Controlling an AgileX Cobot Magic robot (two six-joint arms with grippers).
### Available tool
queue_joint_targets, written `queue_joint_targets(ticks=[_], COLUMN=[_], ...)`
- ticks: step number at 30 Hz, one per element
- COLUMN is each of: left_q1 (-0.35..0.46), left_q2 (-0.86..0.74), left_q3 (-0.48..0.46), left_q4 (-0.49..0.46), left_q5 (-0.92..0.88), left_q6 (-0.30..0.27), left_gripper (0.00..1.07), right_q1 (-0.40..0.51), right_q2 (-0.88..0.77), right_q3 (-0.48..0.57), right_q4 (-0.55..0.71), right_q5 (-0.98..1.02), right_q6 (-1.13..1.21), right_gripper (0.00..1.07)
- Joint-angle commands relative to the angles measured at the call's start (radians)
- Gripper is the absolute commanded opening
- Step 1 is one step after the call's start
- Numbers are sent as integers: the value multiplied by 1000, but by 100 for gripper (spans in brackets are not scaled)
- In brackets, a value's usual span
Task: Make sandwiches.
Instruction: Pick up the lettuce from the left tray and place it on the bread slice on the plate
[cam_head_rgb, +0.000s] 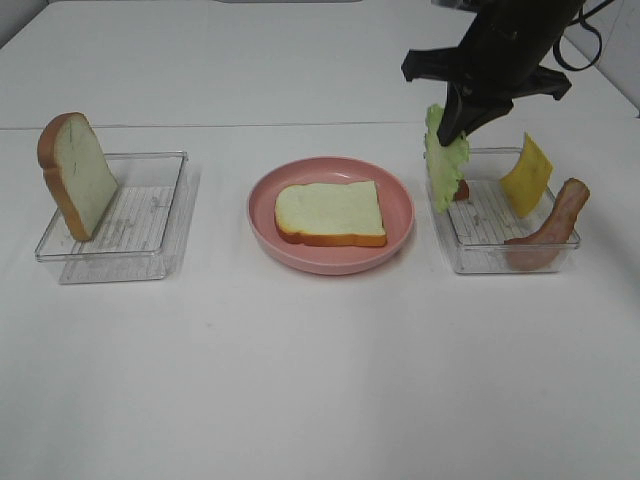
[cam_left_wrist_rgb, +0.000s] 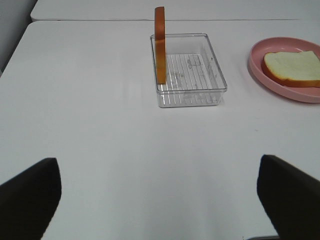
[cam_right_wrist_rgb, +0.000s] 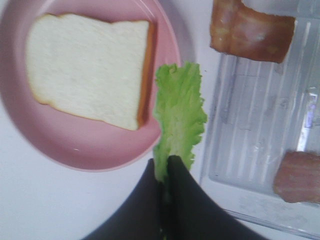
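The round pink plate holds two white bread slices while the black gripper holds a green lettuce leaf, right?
No: the round pink plate holds one white, brown-crusted bread slice, as the exterior high view shows. The black right gripper does hold the green lettuce leaf.

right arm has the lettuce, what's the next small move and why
Probably carry the lettuce over the pink plate and lower it onto the bread slice: the right pincer is shut on it, it hangs beside the tray, and the slice is bare.
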Motion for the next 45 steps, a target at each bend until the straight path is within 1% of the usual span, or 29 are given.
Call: queue_joint_targets(ticks=[1,2,3,4,5,6,7,8,9,10,11,12,14,15,17,19,22,24,33,34,36,38,39,40,41,42,44,45], left_q1=[-1,-1,-1,-1,-1,-1,-1,-1,-1,-1,-1,-1,-1,-1,-1,-1,-1,-1,-1,-1,-1,-1,-1,-1,-1,-1,-1,-1], left_q2=[-22,-22,-22,-22,-22,-22,-22,-22,-22,-22,-22,-22,-22,-22,-22,-22,-22,-22,-22,-22,-22,-22,-22,-22,-22,-22,-22,-22], left_q3=[6,6,6,6,6,6,6,6,6,6,6,6,6,6,6,6,6,6,6,6,6,6,6,6,6,6,6,6], left_q4=[0,0,0,0,0,0,0,0,-1,-1,-1,-1,-1,-1,-2,-3,-3,-4,-5,-5,-5,-5,-5,-5,-5,-5,-5,-5], left_q5=[-16,-16,-16,-16,-16,-16,-16,-16,-16,-16,-16,-16,-16,-16,-16,-16,-16,-16,-16,-16,-16,-16,-16,-16,-16,-16,-16,-16], left_q6=[-5,-5,-5,-5,-5,-5,-5,-5,-5,-5,-5,-5,-5,-5,-5,-5,-5,-5,-5,-5,-5,-5,-5,-5,-5,-5,-5,-5], left_gripper=[102,102,102,102,102,102,102,102,102,102,102,102,102,102,102,102,102,102,102,102,102,102,102,102,102,102,102,102], right_q1=[1,1,1,1,1,1,1,1,6,12,12,25,36,57,67,94,100,109,113,113,112,112,112,112,112,112,112,112], right_q2=[-30,-30,-30,-21,-15,-15,-1,-1,19,29,29,50,63,89,103,151,164,207,256,258,258,258,258,258,258,258,258,258], right_q3=[-4,-4,-4,-4,-4,-4,-4,-4,-4,-4,-4,-4,-4,-4,-4,-4,-5,-5,-5,-5,-5,-5,-5,-5,-5,-5,-5,-5], right_q4=[166,208,208,317,358,358,454,454,544,570,570,619,637,662,669,675,683,728,709,667,648,550,550,524,471,471,415,415], right_q5=[-23,-27,-27,-34,-39,-39,-54,-54,-75,-89,-89,-110,-122,-142,-153,-204,-216,-243,-284,-290,-291,-297,-297,-297,-300,-300,-310,-310], right_q6=[-62,-92,-92,-160,-184,-184,-229,-229,-272,-294,-294,-324,-334,-343,-343,-344,-344,-344,-365,-364,-359,-320,-320,-308,-276,-276,-228,-228], right_gripper=[0,0,0,0,0,0,0,0,0,0,0,0,0,0,0,0,0,0,0,0,0,0,0,0,0,0,0,0])
